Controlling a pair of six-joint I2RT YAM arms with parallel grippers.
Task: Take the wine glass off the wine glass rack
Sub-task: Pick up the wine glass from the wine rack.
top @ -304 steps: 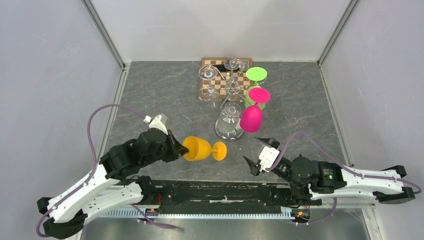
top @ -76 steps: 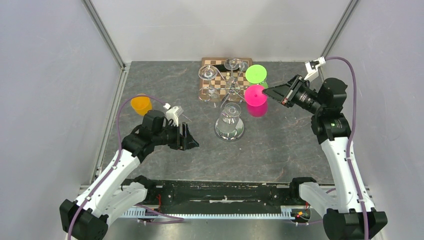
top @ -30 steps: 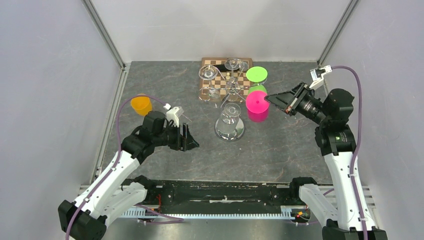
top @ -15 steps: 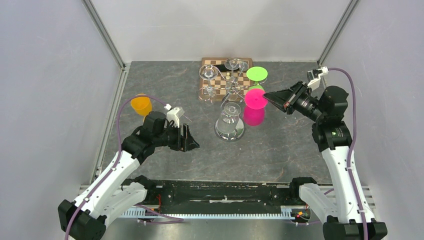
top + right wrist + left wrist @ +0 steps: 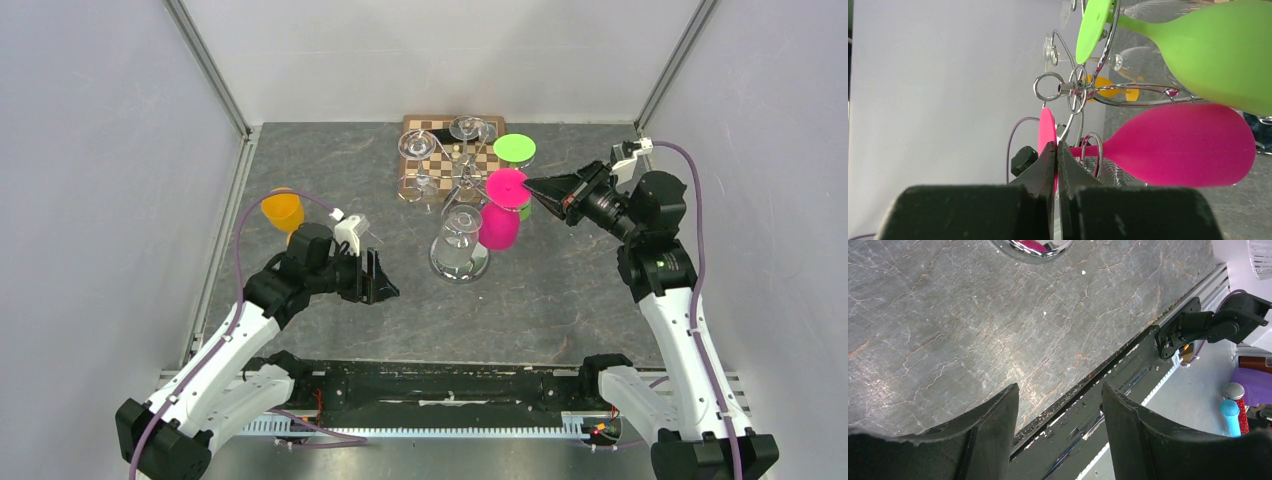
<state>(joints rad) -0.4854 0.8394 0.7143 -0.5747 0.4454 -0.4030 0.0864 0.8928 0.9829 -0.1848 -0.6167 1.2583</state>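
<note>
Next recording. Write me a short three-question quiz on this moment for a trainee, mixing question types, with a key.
1. True or false: the left hand holds a glass.
2. Which part of the pink glass does the right hand pinch? A bowl, B stem, C foot.
3. Fill in: away from the rack, on the table, sits one ____ glass.
Key: 1 false, it is open and empty. 2 C. 3 orange glass.

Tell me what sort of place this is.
Probably a lab robot test cell: plain panel walls enclose a grey table, two robot arms are bolted at its near edge, and a wine glass rack stands on it.
</note>
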